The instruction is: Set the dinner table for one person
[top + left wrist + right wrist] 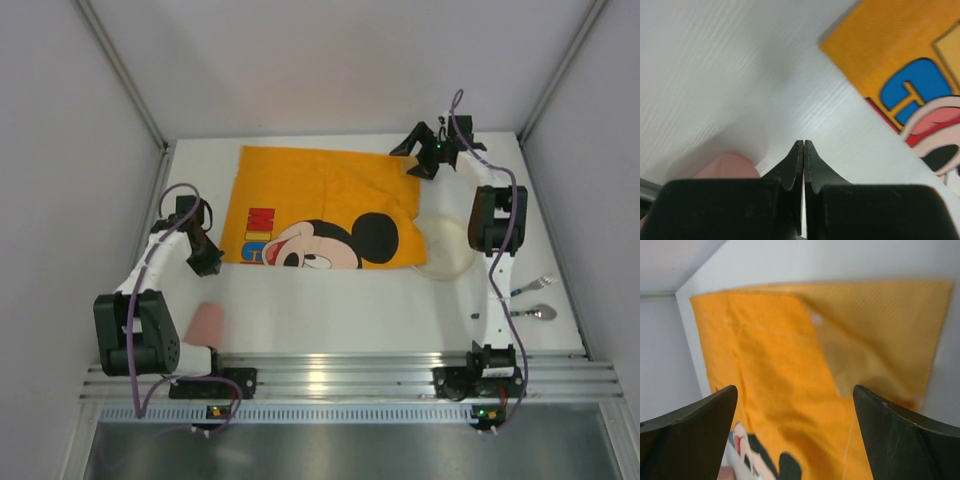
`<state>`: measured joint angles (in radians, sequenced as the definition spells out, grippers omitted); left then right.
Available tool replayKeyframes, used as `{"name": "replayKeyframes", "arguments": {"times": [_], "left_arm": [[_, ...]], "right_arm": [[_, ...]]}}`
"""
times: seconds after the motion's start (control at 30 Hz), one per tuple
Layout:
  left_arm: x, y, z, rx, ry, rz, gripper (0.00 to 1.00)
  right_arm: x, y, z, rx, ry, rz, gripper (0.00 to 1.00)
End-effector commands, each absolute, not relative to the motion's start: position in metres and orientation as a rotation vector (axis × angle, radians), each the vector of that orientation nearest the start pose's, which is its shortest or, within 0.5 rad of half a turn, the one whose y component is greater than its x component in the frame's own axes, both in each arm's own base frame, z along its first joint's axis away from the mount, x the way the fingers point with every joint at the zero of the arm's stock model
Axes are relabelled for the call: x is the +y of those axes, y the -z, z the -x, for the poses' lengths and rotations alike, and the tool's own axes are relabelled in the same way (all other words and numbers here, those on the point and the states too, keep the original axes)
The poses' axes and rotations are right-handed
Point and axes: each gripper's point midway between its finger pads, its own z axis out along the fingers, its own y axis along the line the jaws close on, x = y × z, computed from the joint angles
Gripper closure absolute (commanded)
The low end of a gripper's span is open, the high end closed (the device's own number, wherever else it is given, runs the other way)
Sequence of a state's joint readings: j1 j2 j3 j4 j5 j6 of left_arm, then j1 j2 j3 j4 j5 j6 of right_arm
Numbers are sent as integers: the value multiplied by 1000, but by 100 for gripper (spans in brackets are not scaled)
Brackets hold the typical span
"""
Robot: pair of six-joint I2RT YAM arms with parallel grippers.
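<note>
- Firstly, the left arm [145, 270] stood at the left side of the worktop [330, 310]. The left jaws were pressed together on nothing and pointed at the near left corner of the placemat [300, 190], just short of the cloth.
- The pink cup [208, 322] lay on its side near that arm's base, behind the left jaws and far nearer the left arm than the right.
- The placemat lay flat toward the far side of the worktop, its long axis running left to right. A paler patch near its right end, seen in the right wrist view, might have been a folded flap.
- The right arm [497, 285] reached to the placemat's far right corner. The right jaws were spread wide, held nothing and hovered above the cloth.
- The clear plate [445, 250] lay at the placemat's near right corner, touching or slightly overlapping its edge; which could not be told. It lay back toward the base from the right jaws.
- The fork [533, 287] and spoon [538, 312] lay side by side near the right edge, well apart from the cloth.
- Judged from this layout, the plate fell to the right arm, whose jaws would have to draw back toward the base to reach it.
</note>
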<state>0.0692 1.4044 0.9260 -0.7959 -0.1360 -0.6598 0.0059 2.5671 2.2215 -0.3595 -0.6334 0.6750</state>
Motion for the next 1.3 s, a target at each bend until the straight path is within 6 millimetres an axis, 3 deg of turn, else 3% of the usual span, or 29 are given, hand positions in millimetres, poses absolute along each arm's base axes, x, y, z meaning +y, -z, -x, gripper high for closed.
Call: {"name": "replayKeyframes", "arguments": {"times": [0.0,0.03,0.07,0.1,0.13,0.17,0.2,0.27,0.3,0.37,0.4,0.53,0.73,0.87,0.97,1.07,1.27], "left_arm": [[-5,-109,-309,2459,159,922,100],[-11,-114,-315,2447,188,895,100],[-14,-116,-320,2437,216,876,100],[-18,-118,-325,2426,237,858,98],[-27,-120,-333,2419,299,825,96],[-29,-121,-336,2415,311,802,91],[-30,-121,-339,2410,323,786,89],[-32,-119,-347,2407,336,752,81],[-33,-118,-350,2407,346,737,77],[-39,-111,-359,2420,385,702,68],[-42,-108,-364,2421,404,693,61],[-56,-76,-379,2475,512,713,45],[-68,-44,-383,2577,555,735,43],[-66,-36,-372,2611,529,738,44],[-61,-30,-358,2645,481,730,44],[-61,-28,-345,2669,473,716,45],[-59,-31,-322,2691,459,690,45]], "right_arm": [[127,-238,-585,2092,-1018,-254,0],[118,-221,-567,2155,-966,-326,0],[89,-221,-560,2155,-867,-416,0],[80,-217,-539,2200,-820,-467,0],[70,-219,-506,2226,-755,-481,0],[57,-212,-488,2252,-648,-527,0],[51,-197,-444,2322,-588,-571,0],[34,-177,-402,2367,-468,-637,0],[32,-160,-367,2395,-444,-673,0],[28,-142,-335,2425,-428,-735,0],[31,-128,-309,2457,-433,-772,0],[34,-102,-267,2498,-464,-880,0],[20,-77,-239,2541,-349,-1024,0],[23,-57,-236,2547,-374,-1086,0],[19,-48,-246,2512,-357,-1107,2],[7,-39,-255,2458,-285,-1131,11],[-7,-43,-279,2353,-235,-1129,46]]}}
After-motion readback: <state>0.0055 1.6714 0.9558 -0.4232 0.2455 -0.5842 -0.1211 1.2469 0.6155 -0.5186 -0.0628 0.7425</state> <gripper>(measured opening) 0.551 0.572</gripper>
